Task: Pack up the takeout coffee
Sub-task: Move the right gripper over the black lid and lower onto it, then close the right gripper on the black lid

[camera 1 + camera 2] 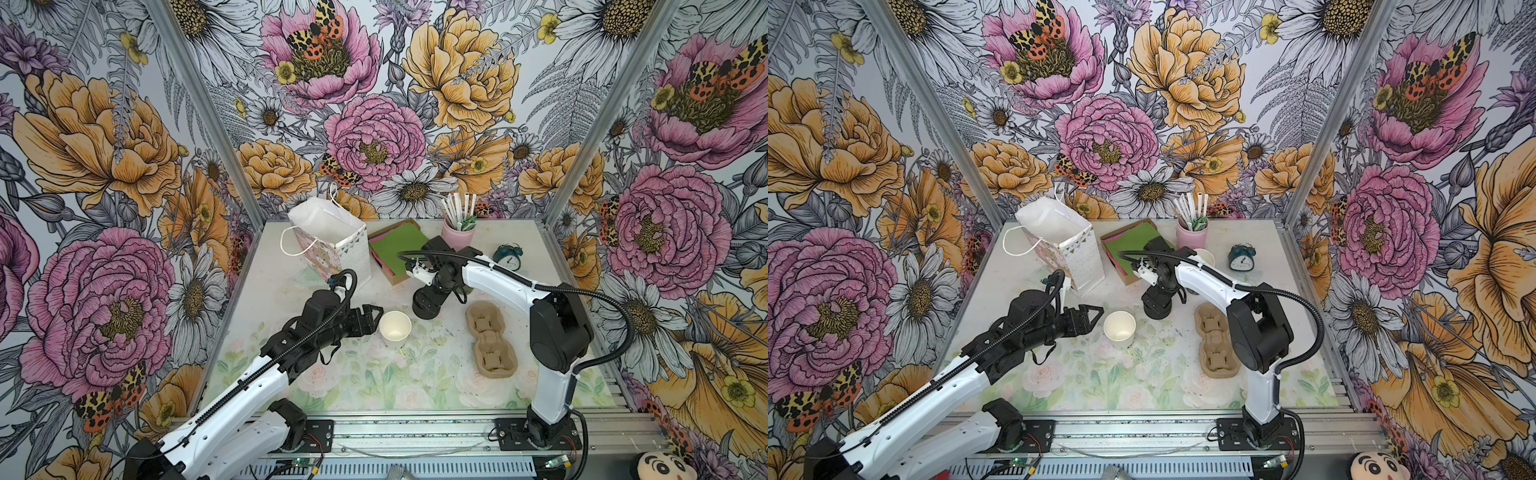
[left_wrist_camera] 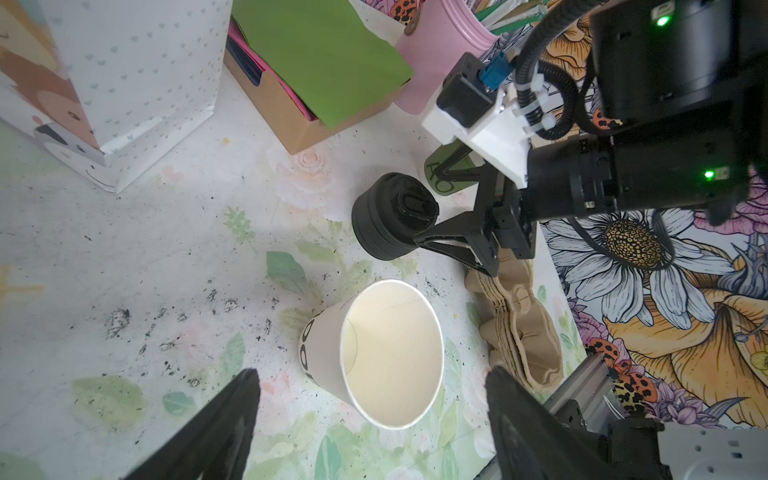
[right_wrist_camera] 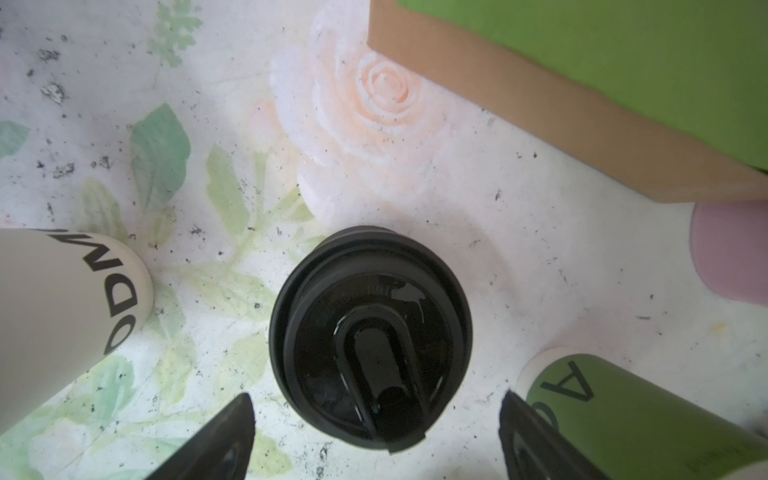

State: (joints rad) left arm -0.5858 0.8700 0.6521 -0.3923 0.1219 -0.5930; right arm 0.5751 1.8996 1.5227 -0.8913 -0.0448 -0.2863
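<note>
Floral-wallpaper booth, flower-print table (image 1: 316,374). We see the paper cup (image 1: 395,329) upright mid-table, open-topped, white inside. The left gripper (image 1: 376,321) sits just left of it, jaws apart and holding nothing; the cup is ahead of the gap. The right gripper (image 3: 374,398) points down over the stack of black lids (image 2: 390,224), just far-right of the cup, with its jaws spread either side. We can't tell if they touch it. The gift bag (image 1: 332,245) stands far left. The cardboard box (image 1: 397,253) holding green paper is beside it. The cup carrier (image 1: 492,345) lies right of the cup.
</note>
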